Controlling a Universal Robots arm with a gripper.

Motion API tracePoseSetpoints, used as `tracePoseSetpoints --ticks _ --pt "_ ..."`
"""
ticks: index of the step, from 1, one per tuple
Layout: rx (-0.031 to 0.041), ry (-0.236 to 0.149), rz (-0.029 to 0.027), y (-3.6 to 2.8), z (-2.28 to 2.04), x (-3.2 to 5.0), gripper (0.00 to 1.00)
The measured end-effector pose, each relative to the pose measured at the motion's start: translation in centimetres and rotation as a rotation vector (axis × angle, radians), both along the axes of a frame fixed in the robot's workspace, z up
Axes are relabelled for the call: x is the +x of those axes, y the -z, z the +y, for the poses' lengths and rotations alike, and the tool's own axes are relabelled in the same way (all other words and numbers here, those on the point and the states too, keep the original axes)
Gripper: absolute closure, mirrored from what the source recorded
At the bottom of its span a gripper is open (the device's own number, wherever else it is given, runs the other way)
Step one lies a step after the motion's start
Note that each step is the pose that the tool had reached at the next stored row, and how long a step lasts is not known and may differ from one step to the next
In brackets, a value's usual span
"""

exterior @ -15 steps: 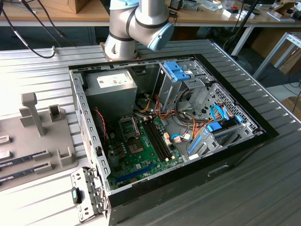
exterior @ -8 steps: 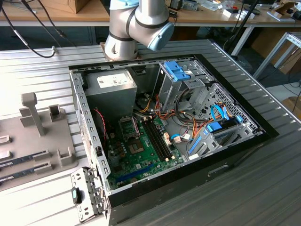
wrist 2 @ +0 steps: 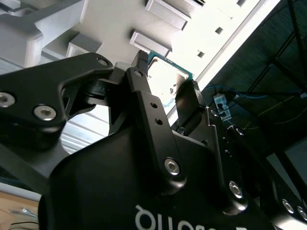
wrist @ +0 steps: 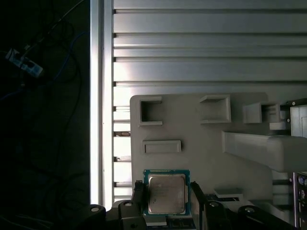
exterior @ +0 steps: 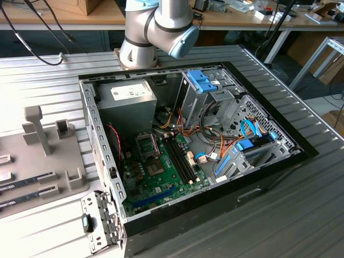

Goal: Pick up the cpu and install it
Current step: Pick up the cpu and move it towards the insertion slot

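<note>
The cpu [wrist: 166, 193] is a small square chip with a silver-grey top and a thin green rim. In both wrist views it sits between the two black fingers [wrist: 138, 192] of my gripper [wrist: 167, 188], which is shut on its opposite edges. It hangs well above the grey holder tray [wrist: 192, 143]. In the second wrist view the cpu [wrist 2: 166, 79] shows from below between the fingertips [wrist 2: 140, 61] of the gripper [wrist 2: 166, 72]. In the exterior view, the open socket [exterior: 146, 144] lies on the green motherboard [exterior: 172, 177] inside the case.
The open computer case [exterior: 92, 123] fills the middle of the ribbed metal table [exterior: 32, 70], with drive cages and cables at the exterior view's right. The grey tray [exterior: 64, 166] with dark memory sticks [exterior: 27, 183] lies at the exterior view's left. The arm's base [exterior: 156, 27] stands behind the case.
</note>
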State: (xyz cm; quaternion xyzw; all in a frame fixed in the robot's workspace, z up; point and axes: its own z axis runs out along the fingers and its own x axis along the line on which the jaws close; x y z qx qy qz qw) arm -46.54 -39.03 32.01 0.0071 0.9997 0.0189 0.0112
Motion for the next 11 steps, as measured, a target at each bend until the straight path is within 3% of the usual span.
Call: tracePoseSetpoints --ticks 11 --pt "-0.0001 0.000 0.0000 -0.46 0.00 0.00 0.53"
